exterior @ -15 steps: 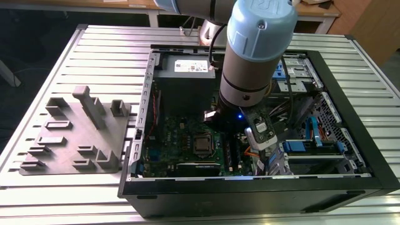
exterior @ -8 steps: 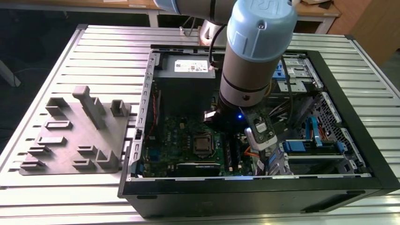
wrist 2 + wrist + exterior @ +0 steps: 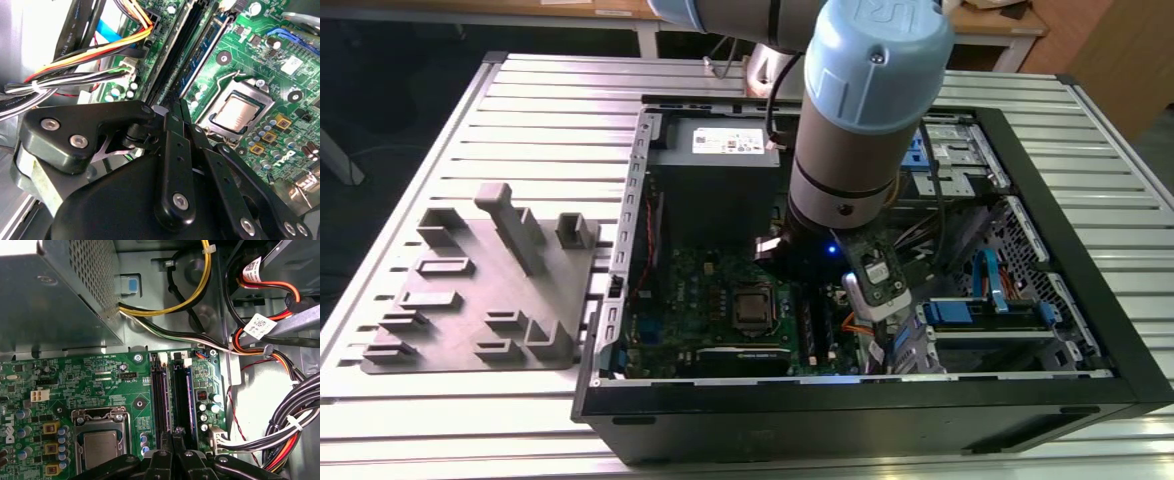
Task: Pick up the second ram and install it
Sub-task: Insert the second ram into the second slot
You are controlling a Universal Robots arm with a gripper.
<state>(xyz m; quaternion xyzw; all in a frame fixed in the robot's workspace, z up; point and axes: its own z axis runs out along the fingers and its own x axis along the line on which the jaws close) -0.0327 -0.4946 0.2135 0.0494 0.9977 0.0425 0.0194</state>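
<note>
My gripper (image 3: 815, 286) reaches down inside the open computer case, over the long memory slots of the green motherboard (image 3: 707, 300). In both wrist views its black fingers (image 3: 165, 456) come together at the near end of the slots. The gripper (image 3: 173, 434) is shut on the second ram (image 3: 179, 400), a thin dark strip seen edge-on that runs along one slot. That strip (image 3: 186, 55) lies in line with the gripper (image 3: 173, 107). How deep it sits in the slot cannot be told. The square silver processor socket (image 3: 100, 445) lies beside the slots.
A grey plastic block with raised holders (image 3: 480, 290) lies on the slatted table at the exterior view's left. Bundles of black, yellow and red cables (image 3: 280, 435) crowd the side of the slots away from the socket. The metal power supply box (image 3: 55, 295) stands beyond the board.
</note>
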